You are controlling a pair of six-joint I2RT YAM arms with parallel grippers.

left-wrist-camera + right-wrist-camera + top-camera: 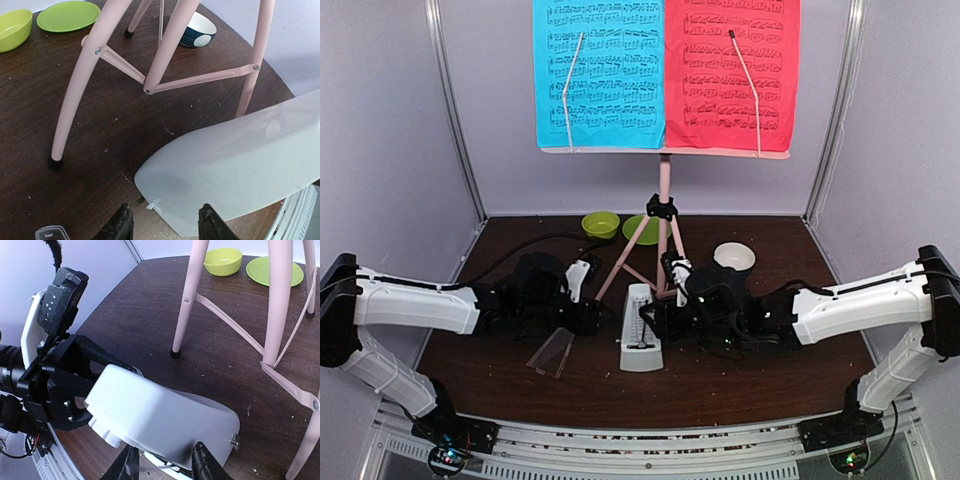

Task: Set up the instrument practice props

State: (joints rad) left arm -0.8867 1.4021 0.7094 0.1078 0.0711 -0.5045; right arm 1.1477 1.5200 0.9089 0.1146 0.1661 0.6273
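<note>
The pale pink music stand (pixel 665 190) stands at the back, with a blue sheet (pixel 598 75) and a red sheet (pixel 732 70) on its desk. The white metronome (pixel 640 340) is on the table in front of the stand's legs, uncovered. Its clear cover (pixel 552 352) lies to its left. My right gripper (pixel 658 318) is at the metronome's right side; in the right wrist view its jaws (pixel 165 465) are part open at the white body (pixel 165 415). My left gripper (pixel 600 315) is open, its fingers (pixel 120 225) just short of the metronome's edge (pixel 225 170).
A lime green bowl (pixel 600 223) and plate (pixel 642 229) sit at the back behind the stand's legs (pixel 80 85). A small white bowl with a dark base (pixel 734 257) is at the back right. Grey walls close in three sides.
</note>
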